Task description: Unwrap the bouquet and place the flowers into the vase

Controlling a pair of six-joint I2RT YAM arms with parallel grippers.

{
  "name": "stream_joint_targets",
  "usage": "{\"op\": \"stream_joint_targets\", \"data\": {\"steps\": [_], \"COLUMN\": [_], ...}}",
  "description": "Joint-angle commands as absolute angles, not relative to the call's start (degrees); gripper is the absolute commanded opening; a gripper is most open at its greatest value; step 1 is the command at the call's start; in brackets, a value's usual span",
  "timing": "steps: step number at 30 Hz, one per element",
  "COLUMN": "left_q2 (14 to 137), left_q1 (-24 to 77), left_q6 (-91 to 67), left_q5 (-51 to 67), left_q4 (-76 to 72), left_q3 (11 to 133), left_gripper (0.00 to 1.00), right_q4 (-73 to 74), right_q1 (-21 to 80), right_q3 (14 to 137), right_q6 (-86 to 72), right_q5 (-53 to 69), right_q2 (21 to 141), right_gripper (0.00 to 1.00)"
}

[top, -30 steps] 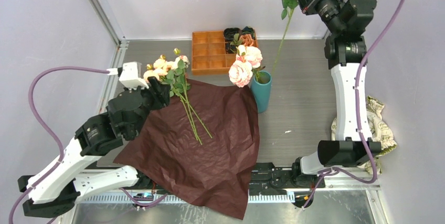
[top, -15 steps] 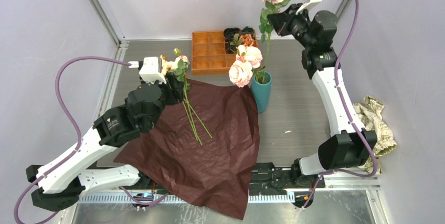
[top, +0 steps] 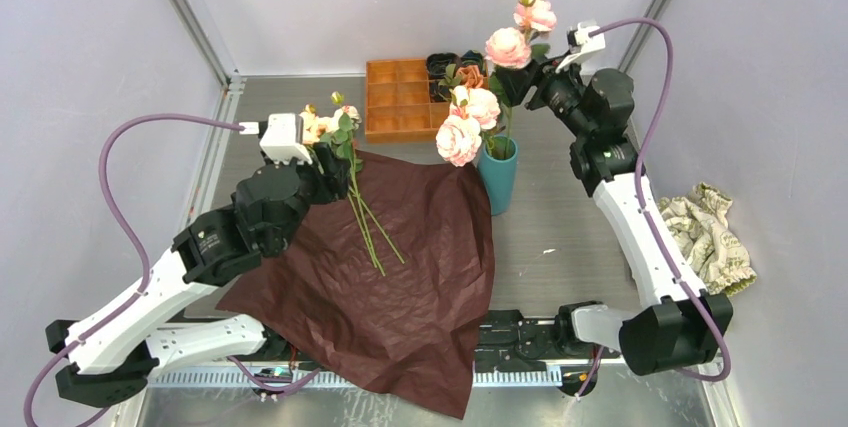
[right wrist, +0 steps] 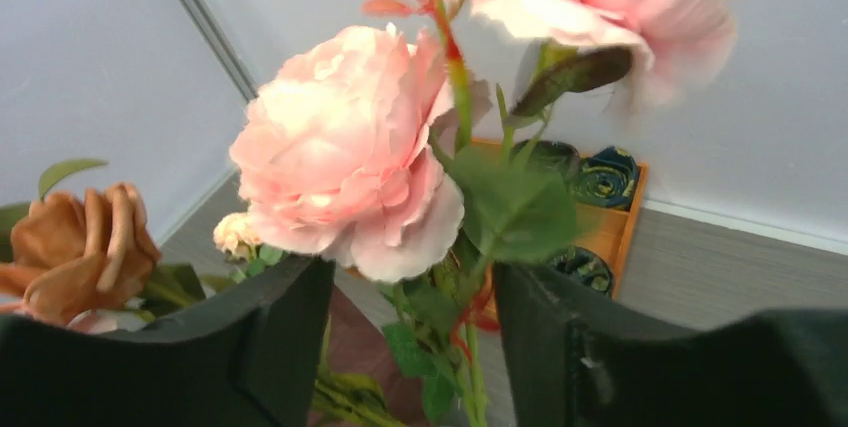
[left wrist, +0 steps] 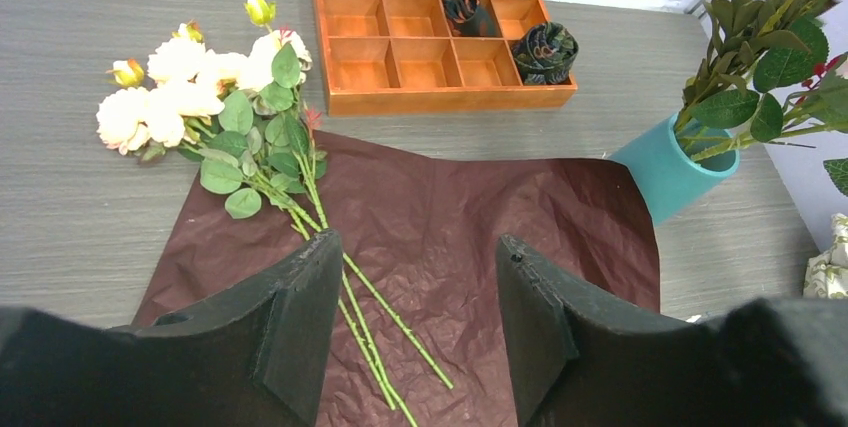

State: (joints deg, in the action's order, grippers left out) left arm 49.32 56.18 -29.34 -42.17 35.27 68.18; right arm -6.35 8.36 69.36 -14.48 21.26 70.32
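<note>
vase (top: 498,179) teal (roses (top: 462,127) in) | flowers (left wrist: 200,97) cream — lying loose | left gripper (left wrist: 417,247), right gripper (right wrist: 410,282) wide

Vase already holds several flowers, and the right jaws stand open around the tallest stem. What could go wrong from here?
1. Pulling the right gripper away could snag the tall rose's leaves and tip the slim vase.
2. The left gripper, open above the loose flowers, may pinch the wrapping paper along with their thin stems.
</note>
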Motion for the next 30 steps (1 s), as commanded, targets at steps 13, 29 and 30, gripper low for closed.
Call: {"op": "stream_joint_targets", "data": {"steps": [13,29,30], "left_q2": [55.0,76.0,78.3], "left_q1": [56.2,33.0,31.2], "left_q6": [-33.3,-41.8,-42.7], "left_q5": [-44.8,-14.9,-13.6], "left_q4": [36.9,36.6,37.9], "left_q3": [71.1,80.1,81.1], "left_gripper": [0.72,0.74,0.71], "right_q4": [-3.1,32.3,34.5], "right_q1": [9.6,9.5,9.1], "right_q3": [62.2,91.2,92.8], "right_q6": [-12.5,-18.7,-18.3], "right_q5": [6.1,10.2,9.4], "right_q2": [50.2,42.4,42.4], "right_gripper": [0.99,1.0,0.99]}}
